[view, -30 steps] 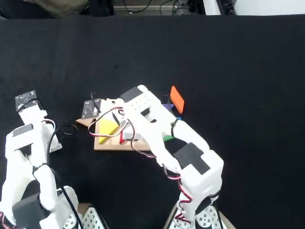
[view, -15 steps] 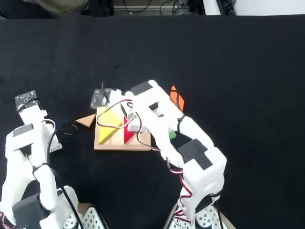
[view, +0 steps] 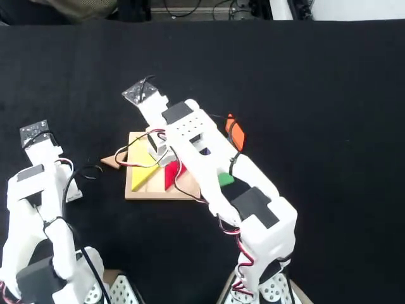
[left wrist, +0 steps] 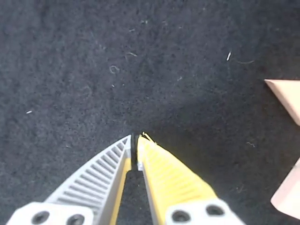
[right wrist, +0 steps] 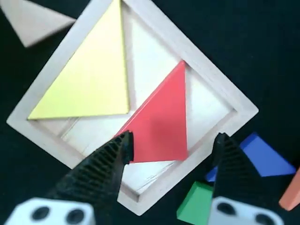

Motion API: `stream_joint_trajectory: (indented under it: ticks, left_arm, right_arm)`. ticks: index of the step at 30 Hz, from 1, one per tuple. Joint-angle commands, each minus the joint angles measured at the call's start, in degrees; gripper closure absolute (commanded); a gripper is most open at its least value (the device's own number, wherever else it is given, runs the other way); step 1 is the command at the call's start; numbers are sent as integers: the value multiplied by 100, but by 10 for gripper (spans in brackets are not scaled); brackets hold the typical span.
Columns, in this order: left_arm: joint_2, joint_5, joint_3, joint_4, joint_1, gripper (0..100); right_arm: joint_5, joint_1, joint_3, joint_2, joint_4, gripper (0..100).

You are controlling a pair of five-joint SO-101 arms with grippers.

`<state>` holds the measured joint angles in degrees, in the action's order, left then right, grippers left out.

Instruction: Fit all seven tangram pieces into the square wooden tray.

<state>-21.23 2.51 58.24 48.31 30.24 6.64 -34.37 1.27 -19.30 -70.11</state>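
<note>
High view: finds the right claw [view: 157, 145] hanging over the square wooden tray [view: 152, 195], with the large yellow wooden triangle [view: 142, 171] and the red wooden triangle [view: 169, 176] lying inside the tray directly beneath it, and puts the plain pale wooden triangle [view: 112, 161] out on the black cloth [view: 316, 95], off to the claw's side and beyond the tray wall. Left wrist view: catches the left claw [left wrist: 136, 138] pinched shut on nothing, low over bare cloth. Right wrist view: looks down between widely spread, empty jaws onto the red triangle, flat on the tray floor yet with bare wood left between it and the yellow one; places the blue wedge [right wrist: 262, 157], green block [right wrist: 197, 206] and orange piece [right wrist: 290, 192] outside the tray, just past one finger. Seems to call for seating the red triangle: better to come down with jaws wide, press one fingertip against its edge, and slide it flat until flush with the yellow triangle. Go gently, without riding up the rim or shunting the yellow piece, so as to leave one unbroken space for the five pieces still outside.
</note>
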Motion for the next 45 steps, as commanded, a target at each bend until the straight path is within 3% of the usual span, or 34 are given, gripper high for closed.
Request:
stream_joint_trajectory:
  ticks: [1,11,17,19,26,31,45]
  left_arm:
    - [-123,-9,-22,-44,-57,970]
    - [-123,-9,-22,-44,-57,970]
    - [-123,-9,-22,-44,-57,970]
    - [-123,-9,-22,-44,-57,970]
    - [-123,-9,-22,-44,-57,970]
    - [-123,-9,-22,-44,-57,970]
    - [-123,-9,-22,-35,-57,970]
  right_arm:
    - [-105,-88,-330,-242,-9,719]
    - [123,0,-1068,-1604,-185,729]
    - [624,-220,-1657,-1842,-923,934]
    - [659,-308,-1807,-1886,-1196,954]
    - [774,-334,-2044,-1903,-1960,744]
    - [1266,-343,-2035,-1815,-2312,741]
    - [1266,-519,-1191,-1736,-1758,740]
